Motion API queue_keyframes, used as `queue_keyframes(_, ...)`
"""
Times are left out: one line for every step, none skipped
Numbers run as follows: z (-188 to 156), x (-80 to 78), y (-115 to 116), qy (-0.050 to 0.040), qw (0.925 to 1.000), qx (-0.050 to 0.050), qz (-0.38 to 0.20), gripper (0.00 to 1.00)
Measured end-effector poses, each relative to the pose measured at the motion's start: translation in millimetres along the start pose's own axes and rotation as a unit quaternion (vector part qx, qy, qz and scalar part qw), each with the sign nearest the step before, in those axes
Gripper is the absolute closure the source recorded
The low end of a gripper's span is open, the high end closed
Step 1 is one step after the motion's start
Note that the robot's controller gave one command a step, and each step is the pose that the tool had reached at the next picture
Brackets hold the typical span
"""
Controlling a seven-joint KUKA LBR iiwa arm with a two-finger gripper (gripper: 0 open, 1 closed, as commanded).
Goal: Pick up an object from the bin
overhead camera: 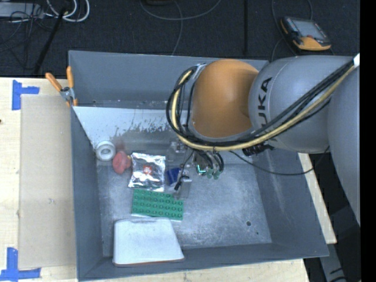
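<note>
Camera view: arm (223, 98) to the right of foil packet (147, 170), green studded plate (155, 205), pink lump (121, 162).

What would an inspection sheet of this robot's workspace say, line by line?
Surface: grey metal bin, floor speckled with pale dust.
Job's things: silvery foil packet, small blue thing and green studded plate, all close to the gripper.
Clutter: white roll and pink lump at the far left; flat white pad by the near wall.
Grippers: gripper low in the bin, at the blue thing's right side; whether it grips anything cannot be told.
Cables: black and yellow cables loop round the arm's orange cover.
Surroundings: dark floor behind the bin, with loose cables and an orange-and-black device.
</note>
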State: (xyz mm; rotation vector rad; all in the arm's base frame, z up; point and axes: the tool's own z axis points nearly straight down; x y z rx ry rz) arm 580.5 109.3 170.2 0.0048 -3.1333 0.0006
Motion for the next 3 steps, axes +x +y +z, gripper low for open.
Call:
queue_keyframes(102.5, 14.5, 38.4, -0.007, 0.9997, -0.001, -0.022, 0.0)
queue_keyframes(97.6, 14.1, 37.4, -0.0044, 0.9998, -0.001, -0.019, 1.0)
queue_keyframes(-50.5, 8.8, 48.5, -0.0084, 0.9999, -0.002, -0.013, 1.0)
